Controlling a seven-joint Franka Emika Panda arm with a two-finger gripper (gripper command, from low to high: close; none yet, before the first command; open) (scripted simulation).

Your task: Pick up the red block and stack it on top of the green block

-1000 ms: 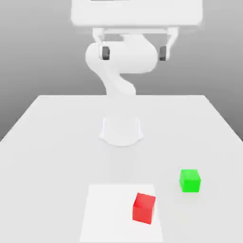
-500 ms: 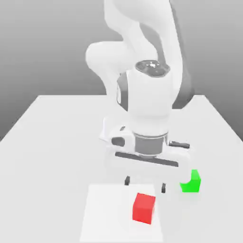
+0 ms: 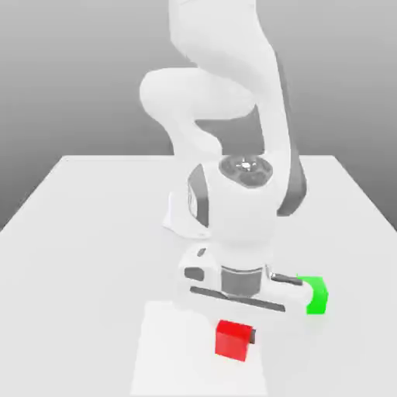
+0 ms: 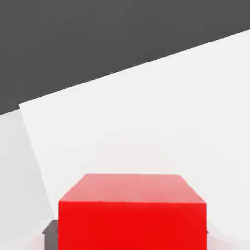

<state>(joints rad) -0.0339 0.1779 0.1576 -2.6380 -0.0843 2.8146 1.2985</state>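
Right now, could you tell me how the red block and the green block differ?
The red block sits on the paler square patch, under the gripper; the green block sits off it on the table, partly hidden behind the hand. Both are plain cubes of similar size.

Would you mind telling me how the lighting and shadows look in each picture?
Exterior view: soft, even light; faint shadow under the green block, no glare. Hand view: the red block is flatly lit, its near face saturated, its top paler.

Count: 1 red cube block [image 3: 233, 340], 1 green cube block [image 3: 316, 295], 1 white square mat [image 3: 167, 360], 1 white table [image 3: 93, 225], 1 white robot arm [image 3: 225, 139].
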